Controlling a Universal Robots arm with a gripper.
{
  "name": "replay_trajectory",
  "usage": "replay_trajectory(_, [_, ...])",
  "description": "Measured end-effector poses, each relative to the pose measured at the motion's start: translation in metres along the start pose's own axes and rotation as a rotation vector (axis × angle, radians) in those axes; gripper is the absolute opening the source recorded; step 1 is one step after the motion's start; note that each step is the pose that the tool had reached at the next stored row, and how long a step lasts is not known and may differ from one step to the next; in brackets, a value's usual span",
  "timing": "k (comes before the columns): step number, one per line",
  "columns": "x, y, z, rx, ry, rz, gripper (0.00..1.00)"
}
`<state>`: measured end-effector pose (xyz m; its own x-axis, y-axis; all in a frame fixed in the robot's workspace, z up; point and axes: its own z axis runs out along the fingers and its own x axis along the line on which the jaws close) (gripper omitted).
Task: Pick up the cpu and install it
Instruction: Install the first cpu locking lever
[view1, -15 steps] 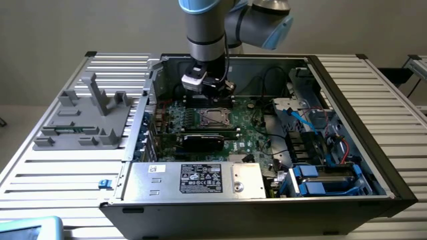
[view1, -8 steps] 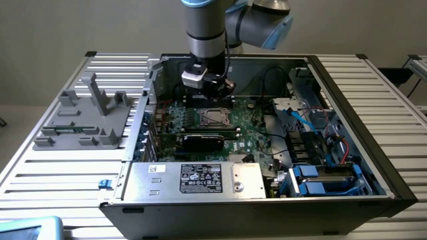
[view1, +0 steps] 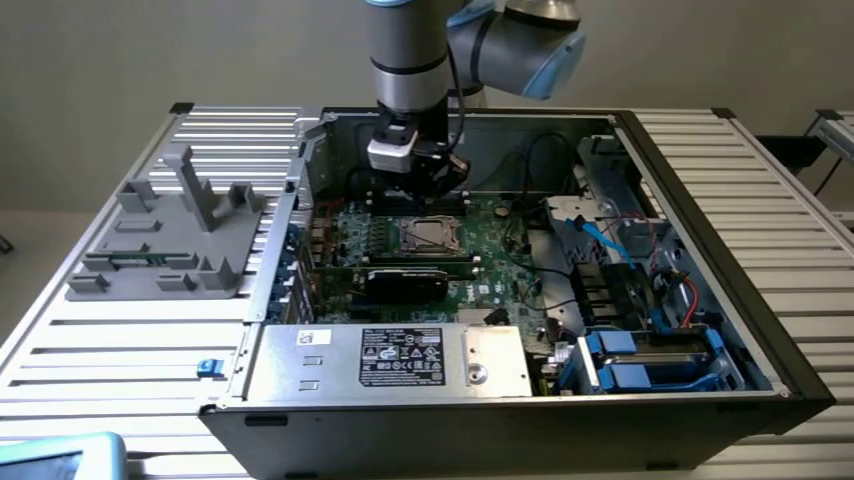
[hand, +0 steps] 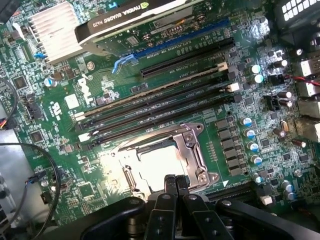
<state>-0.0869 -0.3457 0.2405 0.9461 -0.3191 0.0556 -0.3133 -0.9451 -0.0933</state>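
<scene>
One claw (hand: 176, 184), fingers pressed together and empty, hovers just above the cpu (hand: 159, 169) seated in its socket (hand: 192, 150); stay centred and level over it.

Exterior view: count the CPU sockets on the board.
1: the socket sits mid-board, between the gripper and the black card. Parts of the board are covered, so another could be hidden.
</scene>
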Motion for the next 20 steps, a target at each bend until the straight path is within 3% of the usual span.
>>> replay_trajectory(2, [-0.0003,-0.0005,-0.0012,-0.0035,-0.0009,-0.031,0.12])
replay_trajectory(6, [-0.0029,-0.0019,-0.0026,-0.0295,0.0074,-0.085,0.12])
replay_trajectory(7, [-0.0032,-0.0021,-0.0031,-0.0333,0.0077,-0.099,0.12])
replay_trajectory(11, [-0.0044,-0.0021,-0.0048,-0.033,0.0054,-0.142,0.12])
replay_trajectory(16, [-0.0044,-0.002,-0.0081,-0.0326,0.0028,-0.158,0.12])
replay_trajectory(20, [-0.0043,-0.0019,-0.0092,-0.0336,-0.0053,-0.168,0.12])
